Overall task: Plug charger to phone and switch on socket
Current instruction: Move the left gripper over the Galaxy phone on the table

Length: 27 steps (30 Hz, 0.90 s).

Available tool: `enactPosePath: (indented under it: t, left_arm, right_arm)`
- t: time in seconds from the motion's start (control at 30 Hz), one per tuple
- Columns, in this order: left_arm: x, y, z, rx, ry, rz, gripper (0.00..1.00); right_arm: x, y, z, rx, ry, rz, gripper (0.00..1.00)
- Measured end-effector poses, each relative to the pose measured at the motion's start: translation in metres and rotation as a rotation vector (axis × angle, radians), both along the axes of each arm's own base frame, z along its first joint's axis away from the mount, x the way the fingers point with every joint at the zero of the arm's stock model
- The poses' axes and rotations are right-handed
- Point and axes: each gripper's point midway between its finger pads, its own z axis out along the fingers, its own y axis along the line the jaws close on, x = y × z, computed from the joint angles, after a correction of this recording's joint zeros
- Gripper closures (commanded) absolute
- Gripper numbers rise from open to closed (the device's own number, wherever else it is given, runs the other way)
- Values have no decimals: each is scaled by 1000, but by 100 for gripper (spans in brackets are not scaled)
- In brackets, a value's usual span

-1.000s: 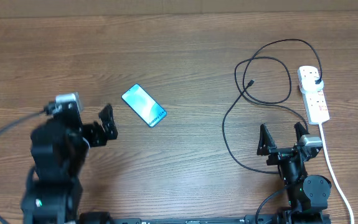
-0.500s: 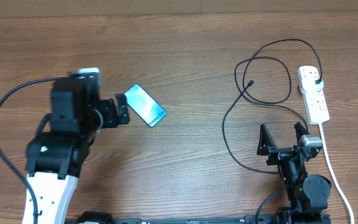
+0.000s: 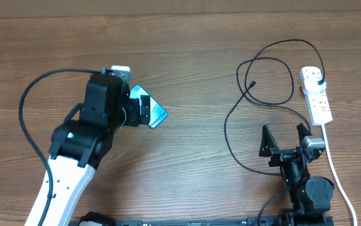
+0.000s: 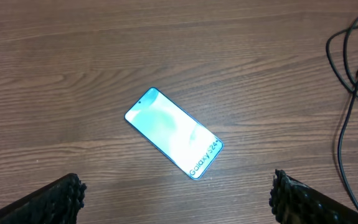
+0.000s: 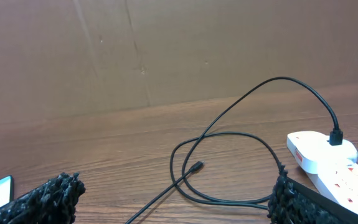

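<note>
The step in hand was the first one: getting hold of the phone (image 4: 174,132), so that its port could be brought to the cable. The left fingers (image 3: 144,104) stood spread wide and released, gripping nothing, poised over the phone. From the left wrist view the phone lay flat on the desk (image 3: 186,50) between and ahead of the two fingertips, skewed, screen glowing upward, its lettered end nearer the right-hand fingertip. No pad touched it.

The right fingers (image 3: 267,143) were likewise spread and empty, held high at the near edge of the desk. The charger (image 3: 226,129) looped on the desk ahead of them, and its connector tip (image 5: 197,167) lay loose between the fingertips and further out, well apart from the phone. The socket (image 3: 316,97) lay ahead of the right-hand fingertip, its thick white cord (image 3: 337,169) trailing back past that finger.

No box or tray was present. The only things that take something in were the strip's outlets and the phone's port: the far outlet held the charger's white plug (image 5: 336,134), while nothing was in the port. Whether the switch was on, I could not tell.

By my judgement the next move called for the left fingers to lower squarely and pinch the phone across its long edges, leaving the port end clear.
</note>
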Motion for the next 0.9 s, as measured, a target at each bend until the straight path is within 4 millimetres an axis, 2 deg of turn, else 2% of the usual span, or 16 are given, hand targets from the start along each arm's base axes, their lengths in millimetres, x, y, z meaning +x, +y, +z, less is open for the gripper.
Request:
enactPosePath:
  t: [0.3, 0.43, 0.63, 0.9]
  left_arm:
    - [32, -10, 9, 28, 86, -1, 0]
    - [46, -23, 2, 18, 114, -49, 1]
    - [46, -37, -21, 1, 192, -128, 0]
    - [38, -39, -29, 0, 240, -150, 0]
  right_arm:
    - [0, 0, 0, 0, 0, 0, 0]
    - [0, 0, 0, 0, 0, 0, 0]
    - [0, 0, 0, 0, 0, 0, 0]
    - [0, 0, 0, 0, 0, 0, 0]
